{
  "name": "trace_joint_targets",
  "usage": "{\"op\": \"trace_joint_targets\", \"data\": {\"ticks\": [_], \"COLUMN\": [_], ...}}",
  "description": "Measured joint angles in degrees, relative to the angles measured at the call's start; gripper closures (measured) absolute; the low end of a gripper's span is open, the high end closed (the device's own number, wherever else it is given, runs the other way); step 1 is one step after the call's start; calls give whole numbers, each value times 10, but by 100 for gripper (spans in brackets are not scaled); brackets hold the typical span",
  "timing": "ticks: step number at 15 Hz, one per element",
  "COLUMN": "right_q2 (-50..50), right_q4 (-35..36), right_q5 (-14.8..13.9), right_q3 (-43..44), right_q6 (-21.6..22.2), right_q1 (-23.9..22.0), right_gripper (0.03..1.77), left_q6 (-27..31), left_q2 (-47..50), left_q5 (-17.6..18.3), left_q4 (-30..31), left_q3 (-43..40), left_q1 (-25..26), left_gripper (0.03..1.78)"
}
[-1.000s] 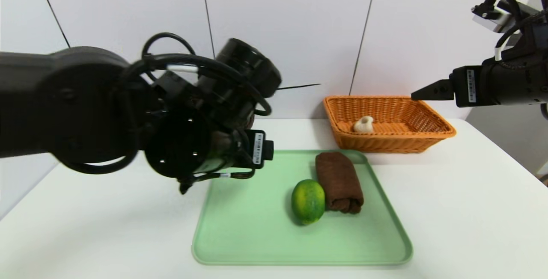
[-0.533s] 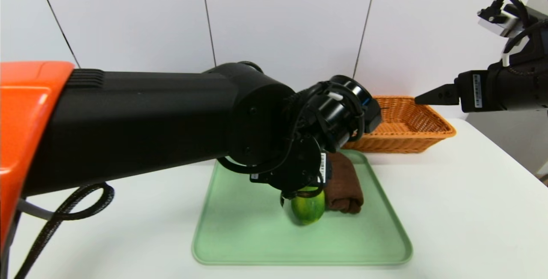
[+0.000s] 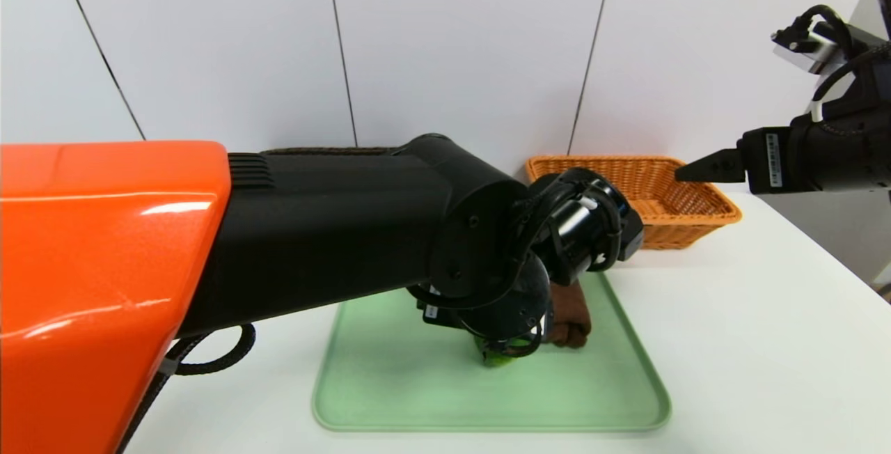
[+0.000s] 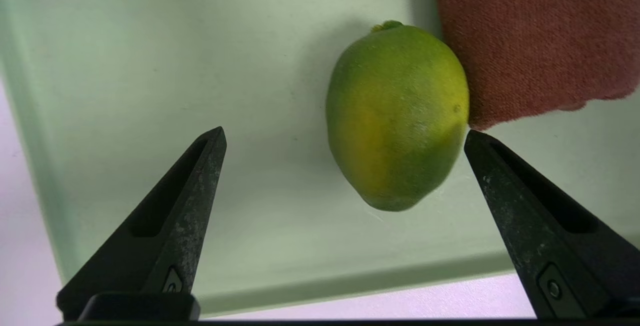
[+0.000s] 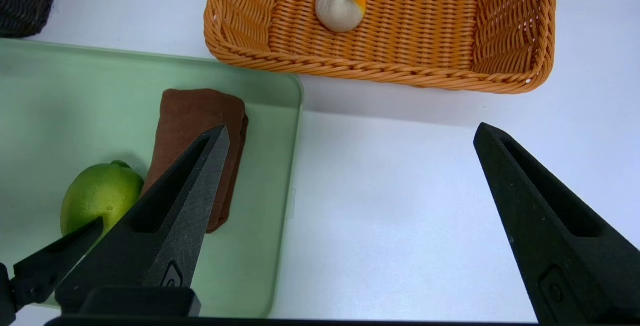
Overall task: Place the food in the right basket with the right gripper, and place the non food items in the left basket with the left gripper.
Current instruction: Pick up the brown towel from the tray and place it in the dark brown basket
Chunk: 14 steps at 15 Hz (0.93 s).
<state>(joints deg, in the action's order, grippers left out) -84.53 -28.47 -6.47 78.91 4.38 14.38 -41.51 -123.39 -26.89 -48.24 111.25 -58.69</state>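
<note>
Brown cloth [image 4: 530,41] is the thing the left gripper [image 4: 345,141] is judged to be after, since it is the only non-food item seen on the tray. In the left wrist view the two black fingers [image 4: 190,196] are spread wide and nothing is held between them; one fingertip stands just beside the cloth's near end, while the green fruit [image 4: 397,116] lies in the gap ahead of them. The cloth is expected to be light, soft and yielding, so a firm pinch across the folded bundle's middle is advised, where the layers would be gathered together; a grip at a loose edge could let it unroll. The fruit touches the cloth's side and is likely to be nudged or rolled, being round and smooth. The cloth is seen as a rust-brown, finely textured towel folded into a long bundle. It rests on the green tray [image 3: 390,398], toward the tray's right side, with the orange basket [image 3: 696,210] beyond it. The right gripper [image 5: 350,136] is held above the table, fingers apart and empty.
</note>
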Motion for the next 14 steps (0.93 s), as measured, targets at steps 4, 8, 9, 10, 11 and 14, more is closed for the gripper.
{"op": "trace_joint_targets", "data": {"ticks": [4, 8, 9, 10, 11, 14], "right_q2": [0, 1, 1, 2, 2, 6], "right_q4": [0, 0, 0, 0, 0, 2], "right_q5": [0, 0, 0, 0, 0, 1], "right_q3": [-6, -9, -9, -12, -14, -21], "right_q6": [0, 0, 0, 1, 1, 2], "right_q1": [-1, -2, -2, -4, -5, -8], "right_gripper": [11, 10, 10, 10, 10, 10], "left_q6": [1, 1, 0, 0, 0, 0], "left_q2": [1, -9, -13, -18, -22, -32], "left_q5": [14, 14, 13, 12, 10, 10], "left_q4": [4, 5, 6, 9, 14, 18], "left_q3": [1, 1, 1, 1, 1, 1], "left_q1": [-2, -6, -6, -6, -6, -5], "left_gripper": [12, 12, 12, 12, 12, 12]}}
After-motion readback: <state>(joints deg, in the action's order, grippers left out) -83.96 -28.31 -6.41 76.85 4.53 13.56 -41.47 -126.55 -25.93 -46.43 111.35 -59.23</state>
